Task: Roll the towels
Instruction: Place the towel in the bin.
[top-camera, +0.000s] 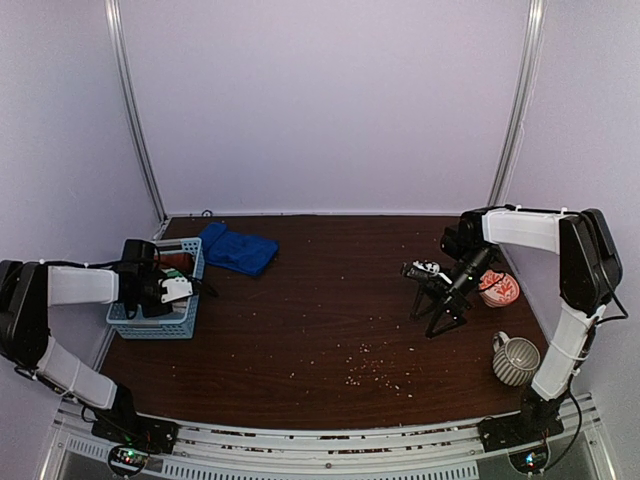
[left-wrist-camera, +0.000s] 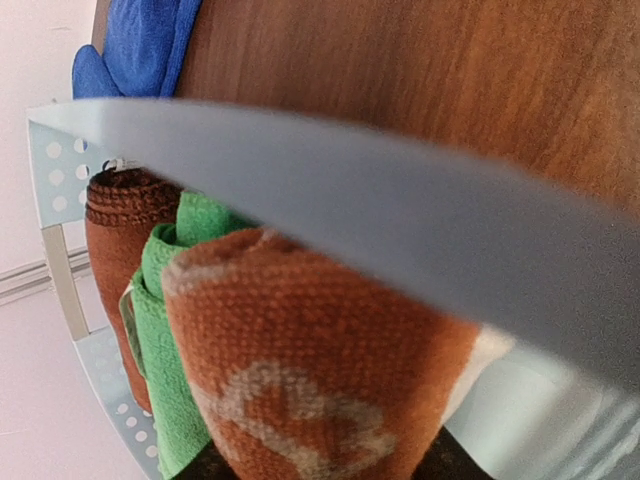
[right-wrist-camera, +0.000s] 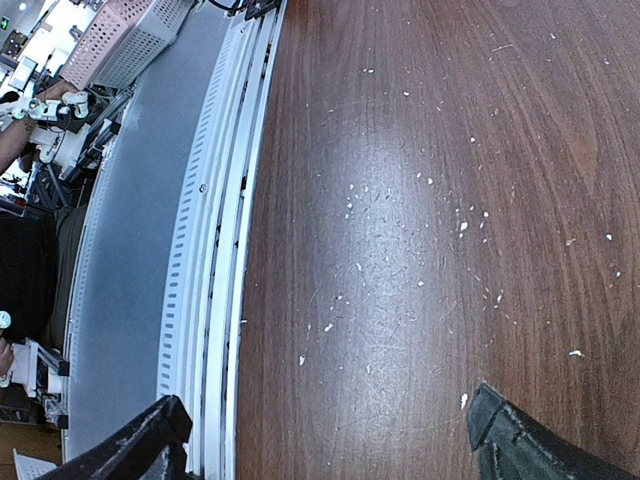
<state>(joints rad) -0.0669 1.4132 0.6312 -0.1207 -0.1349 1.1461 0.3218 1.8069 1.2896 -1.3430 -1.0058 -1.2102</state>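
A rolled orange towel with white pattern (left-wrist-camera: 310, 360) lies inside the basket, filling the gap between my left gripper's (left-wrist-camera: 330, 470) two dark fingertips (left-wrist-camera: 212, 466); whether they still press it I cannot tell. Beside it stand a rolled green towel (left-wrist-camera: 170, 330) and a rolled dark red towel (left-wrist-camera: 118, 215). A royal blue towel (top-camera: 238, 248) lies crumpled and unrolled on the table just right of the basket, also visible as the blue towel (left-wrist-camera: 140, 45) in the left wrist view. My left gripper (top-camera: 178, 290) hangs over the basket. My right gripper (top-camera: 428, 320) stands open and holds nothing above bare wood at the right; the right gripper (right-wrist-camera: 330, 440) shows wide-spread fingers.
The light blue plastic basket (top-camera: 150, 328) sits at the table's left edge; the basket's rim (left-wrist-camera: 400, 220) crosses the left wrist view. An orange-and-white patterned bowl (top-camera: 498, 289) and a striped mug (top-camera: 515, 358) stand at the right. Crumbs (top-camera: 370, 375) dot the wood. A metal rail (right-wrist-camera: 225, 250) runs along the near edge.
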